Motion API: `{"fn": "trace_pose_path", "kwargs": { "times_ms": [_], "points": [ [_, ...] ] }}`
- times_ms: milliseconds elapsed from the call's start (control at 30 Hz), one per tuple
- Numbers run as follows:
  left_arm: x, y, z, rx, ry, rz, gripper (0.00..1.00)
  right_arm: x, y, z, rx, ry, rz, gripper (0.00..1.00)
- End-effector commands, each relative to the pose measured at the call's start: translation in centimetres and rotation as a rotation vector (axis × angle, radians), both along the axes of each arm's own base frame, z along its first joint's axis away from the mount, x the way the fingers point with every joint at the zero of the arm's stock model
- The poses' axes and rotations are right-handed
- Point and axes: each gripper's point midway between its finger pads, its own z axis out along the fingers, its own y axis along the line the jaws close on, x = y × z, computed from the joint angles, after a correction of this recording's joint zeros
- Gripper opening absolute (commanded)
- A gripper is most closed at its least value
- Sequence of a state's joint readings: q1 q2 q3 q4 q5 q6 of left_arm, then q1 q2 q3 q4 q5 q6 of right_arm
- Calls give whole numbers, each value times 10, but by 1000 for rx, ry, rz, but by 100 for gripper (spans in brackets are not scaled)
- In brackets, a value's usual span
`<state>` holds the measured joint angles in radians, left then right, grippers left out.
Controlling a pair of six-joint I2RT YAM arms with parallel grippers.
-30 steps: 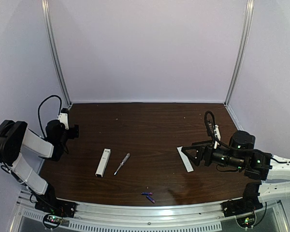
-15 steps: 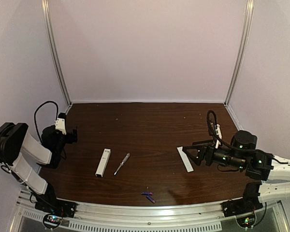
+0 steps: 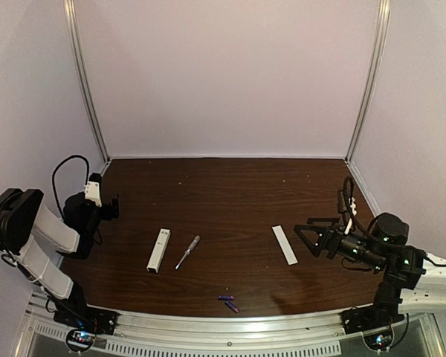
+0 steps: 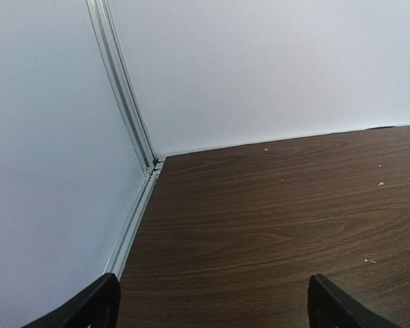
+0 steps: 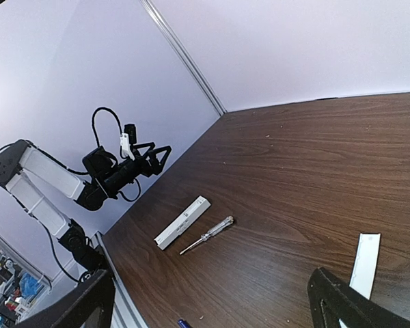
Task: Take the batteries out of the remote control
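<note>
Judging from the overhead view, the batteries (image 3: 227, 303) already lie out on the table (image 3: 223, 193) by its near edge, well apart from the remote control (image 3: 158, 251), which sits farther back and left. The left gripper (image 3: 113, 204) and the right gripper (image 3: 306, 238) both stand spread wide, holding nothing. So we take the step to be parking the arms, best done high, clear of the loose cells. The right wrist view shows the remote, the screwdriver (image 5: 206, 235) and the cover strip (image 5: 365, 263), but only one battery's blue tip. The left wrist view shows only bare table.
</note>
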<state>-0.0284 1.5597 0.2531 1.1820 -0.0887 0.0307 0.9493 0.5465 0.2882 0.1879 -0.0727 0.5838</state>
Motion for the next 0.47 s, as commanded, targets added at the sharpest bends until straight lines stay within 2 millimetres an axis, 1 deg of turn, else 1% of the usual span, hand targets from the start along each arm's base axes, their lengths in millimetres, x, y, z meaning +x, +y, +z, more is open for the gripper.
{"fn": "trace_pose_path", "kwargs": {
  "times_ms": [0, 167, 433],
  "points": [
    [4, 1, 14, -12, -60, -3, 97, 1, -6, 2, 51, -46, -31, 100],
    [4, 1, 14, -11, -58, -3, 97, 6, -9, -3, 21, -56, -61, 100],
    [4, 1, 14, -12, -59, -3, 97, 22, -20, -6, -54, -62, -169, 100]
  ]
}}
